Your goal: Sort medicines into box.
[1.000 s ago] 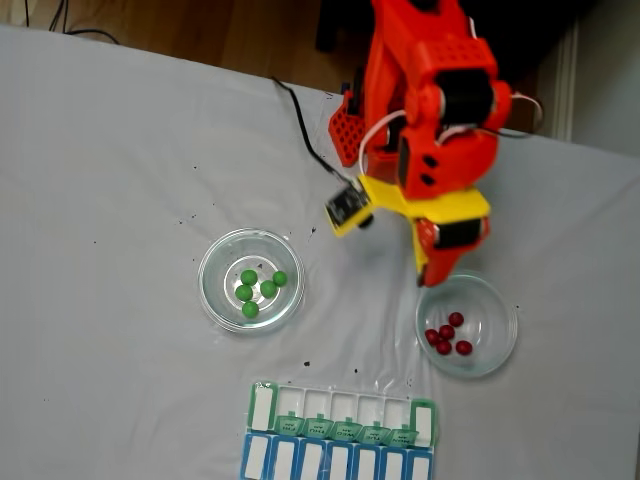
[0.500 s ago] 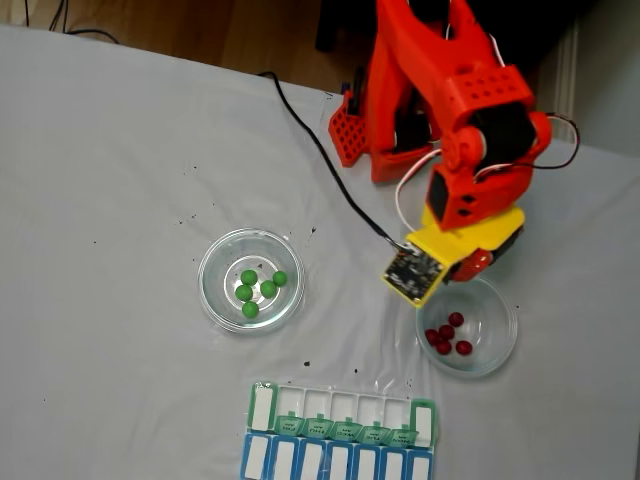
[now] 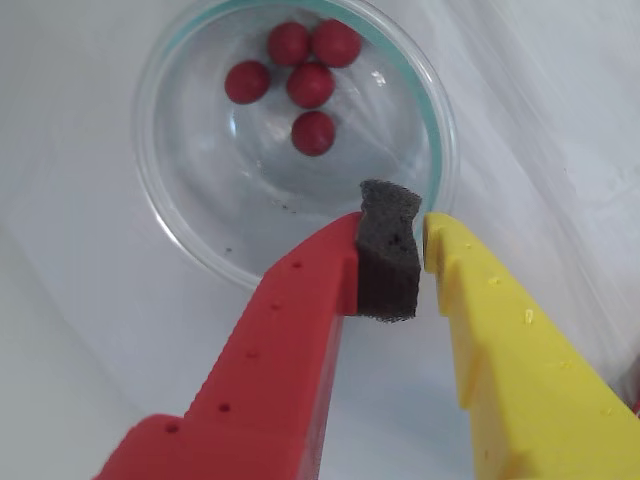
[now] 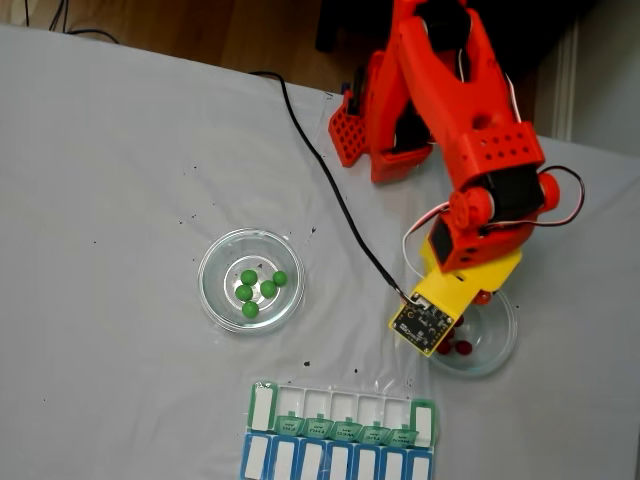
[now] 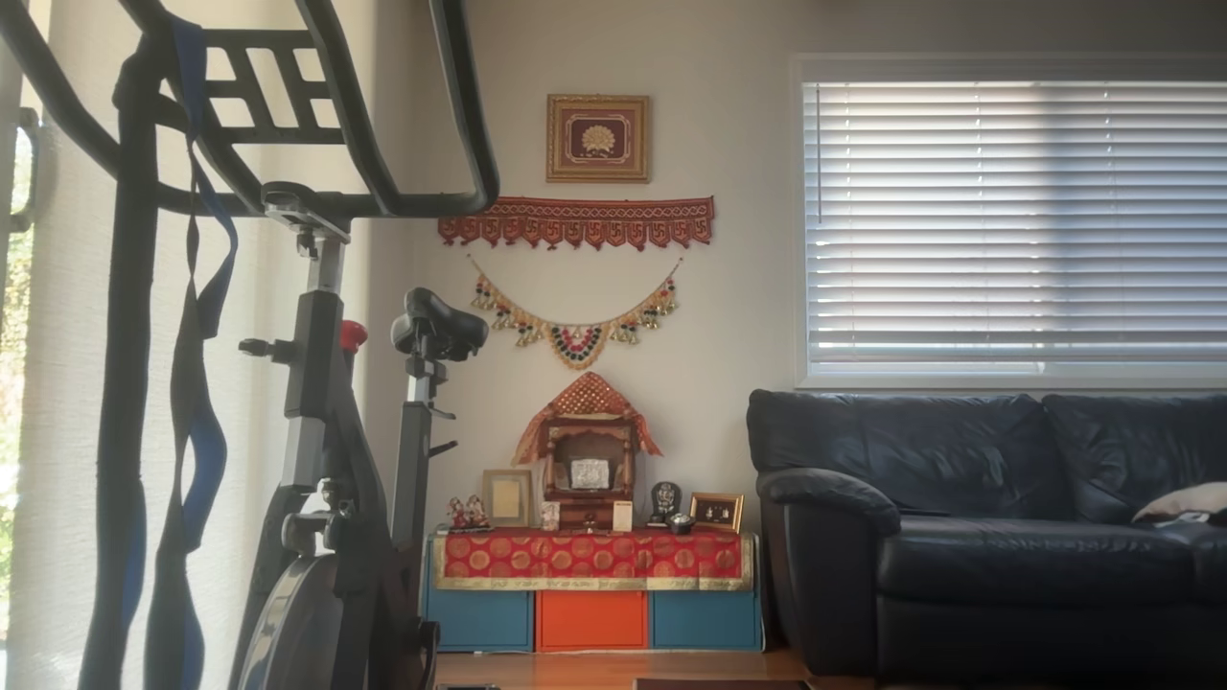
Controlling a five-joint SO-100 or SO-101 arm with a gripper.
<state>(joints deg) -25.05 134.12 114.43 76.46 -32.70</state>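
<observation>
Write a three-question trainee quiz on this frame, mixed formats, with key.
1. True or false: the tool is gripping a red ball.
2. In the wrist view, how many red balls lie in the dish under the tool?
A) three B) five C) seven
3. Fill in: in the fixed view, the left dish holds five ____ balls.

Key:
1. False. Its fingers are almost closed over the dish rim, with a dark foam pad between them and no ball.
2. B
3. green
</observation>
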